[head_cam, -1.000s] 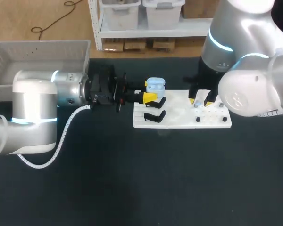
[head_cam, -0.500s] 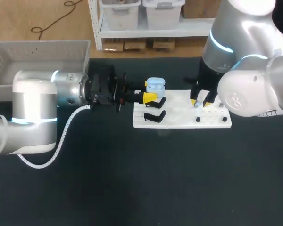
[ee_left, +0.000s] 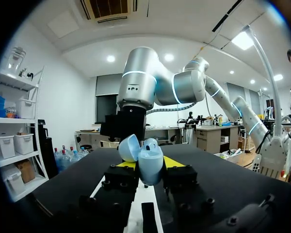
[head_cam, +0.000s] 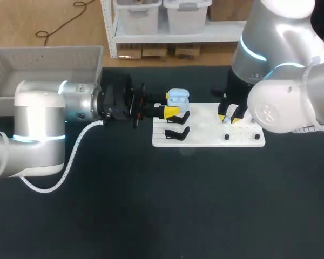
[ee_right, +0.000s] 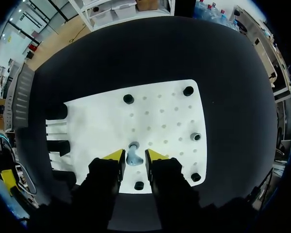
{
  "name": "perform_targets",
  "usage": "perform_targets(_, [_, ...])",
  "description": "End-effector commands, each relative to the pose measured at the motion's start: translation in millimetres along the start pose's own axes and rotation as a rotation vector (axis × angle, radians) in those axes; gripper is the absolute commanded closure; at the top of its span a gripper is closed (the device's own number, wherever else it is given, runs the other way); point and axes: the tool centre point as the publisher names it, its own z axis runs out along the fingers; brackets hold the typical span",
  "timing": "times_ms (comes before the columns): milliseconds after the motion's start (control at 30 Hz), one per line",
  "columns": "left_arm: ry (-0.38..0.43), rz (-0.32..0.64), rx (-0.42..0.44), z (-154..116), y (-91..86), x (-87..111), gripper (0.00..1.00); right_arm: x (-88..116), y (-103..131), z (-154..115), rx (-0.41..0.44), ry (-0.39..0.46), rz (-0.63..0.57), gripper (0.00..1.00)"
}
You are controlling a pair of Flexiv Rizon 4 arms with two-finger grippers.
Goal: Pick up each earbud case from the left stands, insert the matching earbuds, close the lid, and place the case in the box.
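Earbud case (ee_left: 151, 167), lid open, sits clamped in left pincer (ee_left: 149, 163).

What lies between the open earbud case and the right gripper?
Only a bare stretch of the white board, seen in the head view, separates the earbud case from the right gripper.

Table (head_cam: 167, 205) near half free; R arm (head_cam: 283, 102) over board (head_cam: 205, 132).

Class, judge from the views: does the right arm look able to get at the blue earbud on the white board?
Yes. The right gripper already has its fingers closed on the earbud; the left gripper, on the earbud case, is well aside.
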Motion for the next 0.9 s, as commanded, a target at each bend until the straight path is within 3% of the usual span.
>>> perform_targets(33, [0.0,0.0,0.001,-0.1,0.5,0.5,1.0,-1.6,0.4,1.0,0.001,0.004,0.002,0.74])
perform_targets(133, [0.0,0.0,0.001,-0.1,0.5,0.5,1.0,-1.8,-0.1,1.4,0.003,0.005,0.004,0.78])
perform_targets(233, [0.0,0.0,0.001,-0.1,0.5,0.5,1.0,-1.6,-0.4,1.3,0.004,0.005,0.007,1.0])
perform_targets(533, [0.0,0.0,0.001,-0.1,0.5,0.5,1.0,3.1,0.3,-13.5,0.013,0.002,0.01,1.0])
perform_targets(900, [0.0,0.0,0.001,-0.1,0.5,0.5,1.0,17.7,12.1,-78.7,0.033,-0.032,-0.003,1.0])
